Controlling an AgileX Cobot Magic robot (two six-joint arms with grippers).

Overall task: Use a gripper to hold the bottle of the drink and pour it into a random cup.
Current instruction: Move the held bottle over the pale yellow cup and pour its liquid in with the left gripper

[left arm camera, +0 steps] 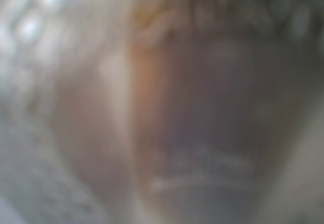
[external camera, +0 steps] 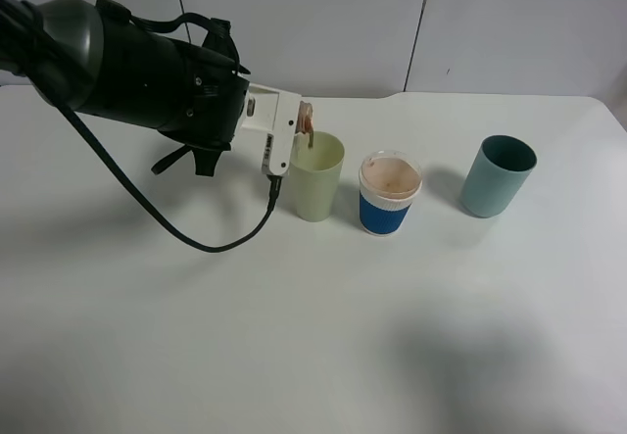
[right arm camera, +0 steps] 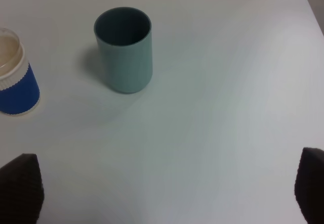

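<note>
The left gripper [external camera: 294,132], white-jawed and carried on a bulky black arm [external camera: 137,67], is seen in the high view clamped on the bottle [external camera: 307,118]. The bottle is held tipped over, with its mouth turned down just above the near rim of the pale yellow-green cup [external camera: 318,181]. A thin brown streak of the drink [external camera: 310,140] is seen between the mouth and the cup's opening. How much has gathered inside the cup cannot be told. The cup stands upright on the white worktop [external camera: 313,336], just beside the gripper's jaws. To its right, near it but not touching, a white cup [external camera: 389,199] with a blue band is placed, and further right, well apart, a teal cup [external camera: 498,177]. All three are upright and roughly in a row. A black cable [external camera: 167,223] is looped from the arm down over the worktop and up to the gripper. The left wrist view is filled by a blurred whitish and brown surface pressed close to the lens, and no detail can be made out there. In the right wrist view the right gripper [right arm camera: 164,188] is held above bare worktop with its dark fingertips [right arm camera: 20,183] spread wide, nothing between them. The teal cup and part of the white cup are seen beyond it.
</note>
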